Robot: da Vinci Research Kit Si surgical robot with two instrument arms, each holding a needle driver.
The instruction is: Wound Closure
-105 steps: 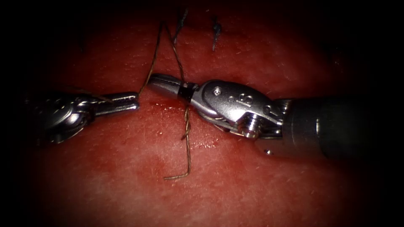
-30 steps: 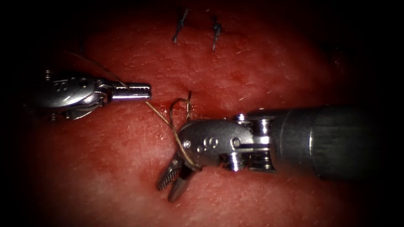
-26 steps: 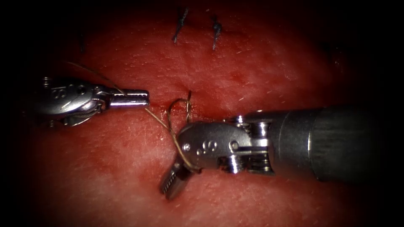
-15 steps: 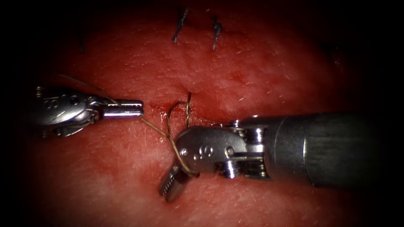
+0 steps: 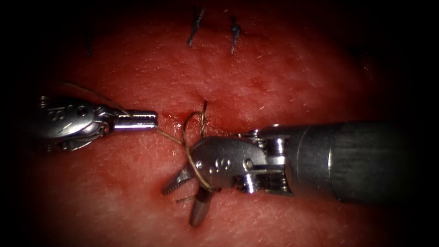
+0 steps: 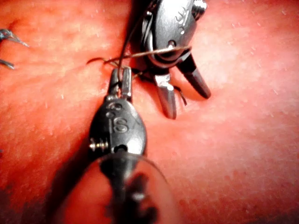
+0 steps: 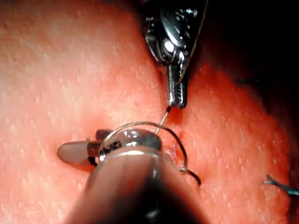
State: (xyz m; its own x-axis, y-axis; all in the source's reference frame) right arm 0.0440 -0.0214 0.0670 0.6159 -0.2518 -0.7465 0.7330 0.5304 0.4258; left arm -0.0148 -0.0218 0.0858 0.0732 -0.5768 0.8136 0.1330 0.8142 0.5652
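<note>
One strand of thread runs taut from the closed jaws of the left tool, which clamp it at their tips, down and rightward to the right tool. It crosses over the body of that tool just behind its jaws and wraps around it, while a small loop of the same thread stands up from the tissue at the cut, just above the right tool's wrist. A short loose end of thread lies on the tissue between the right tool's two jaws, which are spread wide apart and hold nothing. Half a second ago those jaws were closed together; they have since swung open over the loose end. The left tool sits to the left of the cut, the right tool's jaws below it and slightly left. In the left wrist view the left tool pinches the thread, and the strand passes across the right tool. Two cut ends of thread from earlier stitches stand farther up the tissue.
</note>
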